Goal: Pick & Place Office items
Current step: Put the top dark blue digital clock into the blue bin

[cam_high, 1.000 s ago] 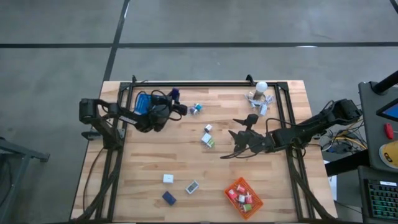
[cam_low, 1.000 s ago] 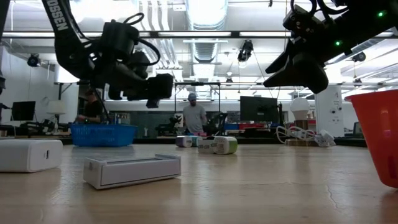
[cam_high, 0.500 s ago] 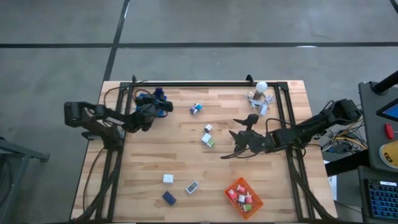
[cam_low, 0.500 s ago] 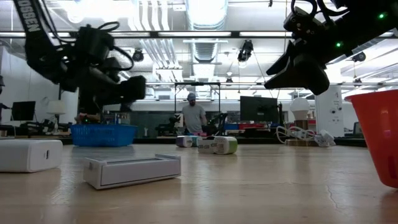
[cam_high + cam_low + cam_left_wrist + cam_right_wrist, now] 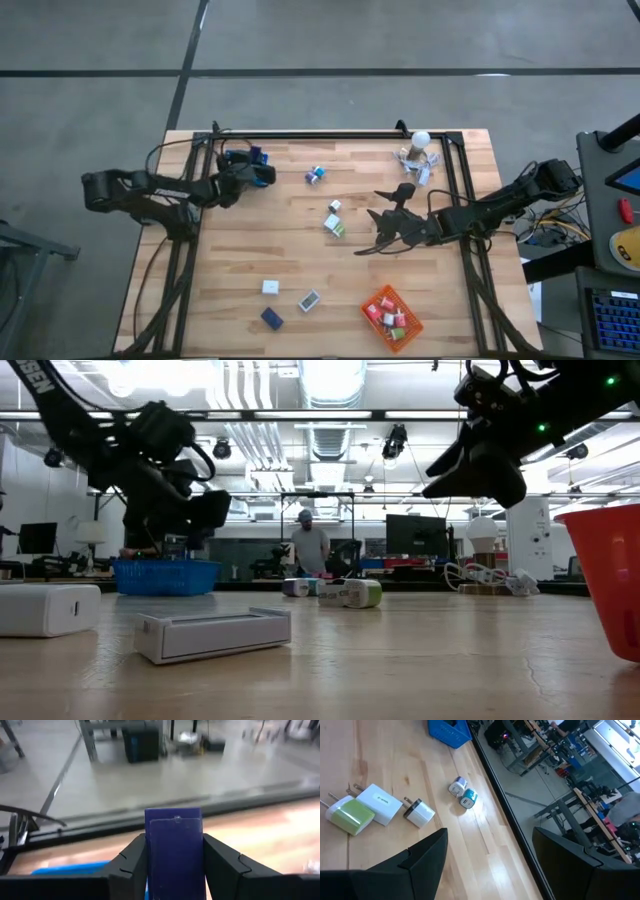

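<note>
My left gripper (image 5: 258, 172) is at the table's far left, shut on a dark blue box (image 5: 173, 845) above the blue mesh basket (image 5: 233, 160). My right gripper (image 5: 385, 226) hangs open over the middle right of the table with nothing between its fingers. Loose office items lie flat on the wood. Two small plug blocks are at the far middle. White and green plug blocks (image 5: 333, 223) lie at the centre. A white block (image 5: 270, 287), a grey box (image 5: 309, 300) and a dark blue block (image 5: 271, 318) lie near the front. My left gripper pinches the dark blue box by its two long sides (image 5: 151, 862) between its two fingers. The fingers come from the table's left, slanting a little downward. The box sticks out past the fingertips, lifted clear above the blue basket (image 5: 165, 575).
An orange mesh basket (image 5: 405, 325) with several small items stands at the front right. A white ball-topped cluster (image 5: 418, 150) sits at the far right. A black frame rail (image 5: 330, 136) runs round the table. People stand in the room beyond.
My left gripper has drawn back toward the table's left edge with the dark blue box still held, and now hangs over the blue basket. Most of that move came early. The right arm has kept still.
</note>
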You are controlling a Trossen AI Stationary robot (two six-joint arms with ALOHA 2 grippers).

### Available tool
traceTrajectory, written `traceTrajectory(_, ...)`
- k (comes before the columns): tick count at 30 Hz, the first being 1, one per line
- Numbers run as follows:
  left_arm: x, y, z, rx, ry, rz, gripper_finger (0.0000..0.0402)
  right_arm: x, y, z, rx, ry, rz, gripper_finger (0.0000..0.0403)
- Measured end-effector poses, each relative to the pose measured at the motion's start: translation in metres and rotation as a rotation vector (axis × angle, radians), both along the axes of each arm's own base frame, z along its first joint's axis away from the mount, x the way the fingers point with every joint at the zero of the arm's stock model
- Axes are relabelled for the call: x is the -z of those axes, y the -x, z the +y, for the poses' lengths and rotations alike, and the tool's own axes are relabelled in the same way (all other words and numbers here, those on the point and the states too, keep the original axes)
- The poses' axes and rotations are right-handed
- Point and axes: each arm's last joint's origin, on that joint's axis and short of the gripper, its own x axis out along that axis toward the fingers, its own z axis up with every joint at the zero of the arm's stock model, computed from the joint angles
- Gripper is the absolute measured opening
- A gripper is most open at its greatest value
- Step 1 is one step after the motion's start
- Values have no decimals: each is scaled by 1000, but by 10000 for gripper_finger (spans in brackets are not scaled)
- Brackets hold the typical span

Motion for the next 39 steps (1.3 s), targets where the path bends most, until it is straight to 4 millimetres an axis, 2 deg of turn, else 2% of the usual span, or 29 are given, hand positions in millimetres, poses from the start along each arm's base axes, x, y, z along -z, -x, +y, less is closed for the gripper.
traceTrajectory(11,-34,1,4,78,229,251,145,1,1,0,-1,-1,10,285)
traceTrajectory(16,-42,2,7,73,230,305,145,1,1,0,-1,0,13,286)
traceTrajectory(30,-21,5,28,115,393,342,145,2,1,0,-2,3,16,286)
traceTrajectory(39,-7,4,37,102,428,403,145,1,1,0,-2,4,16,286)
